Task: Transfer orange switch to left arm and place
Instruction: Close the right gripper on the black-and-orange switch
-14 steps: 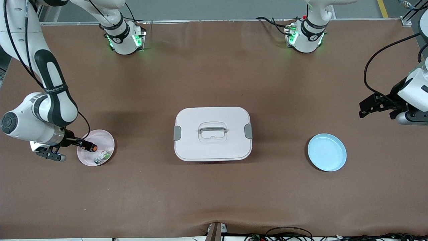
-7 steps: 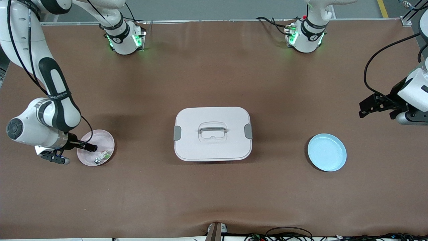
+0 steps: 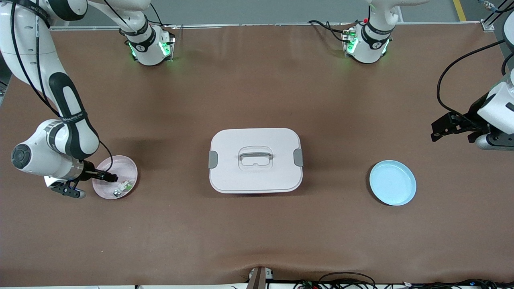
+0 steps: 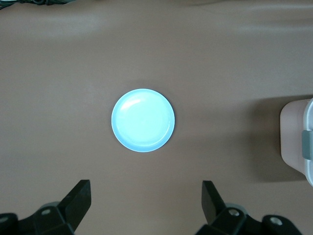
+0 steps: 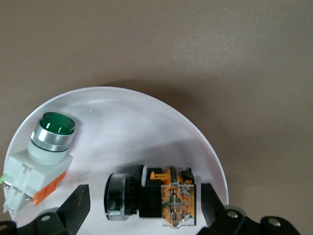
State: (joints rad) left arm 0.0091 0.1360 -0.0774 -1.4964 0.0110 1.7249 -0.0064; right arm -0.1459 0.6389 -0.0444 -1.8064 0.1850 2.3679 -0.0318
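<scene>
- I am lowering my right gripper (image 3: pixel 109 176) into the pink plate (image 3: pixel 124 164) at the right arm's end of the table, fingers spread wide and not yet closed on anything.
- In the right wrist view the orange switch (image 5: pixel 156 197) is lying on its side in the pink plate (image 5: pixel 122 127), sitting between my two open fingertips (image 5: pixel 73 205) without either pad touching it.
- The green switch (image 5: pixel 41 156) is lying in the same plate, just beside the orange one.
- The box (image 3: pixel 255 159) is sitting closed in the middle of the table, well apart from both plates.
- I am holding my left gripper (image 3: pixel 439 130) in wait over the left arm's end, released, its open fingers (image 4: pixel 78 200) framing the blue plate (image 4: pixel 143 120) below.
</scene>
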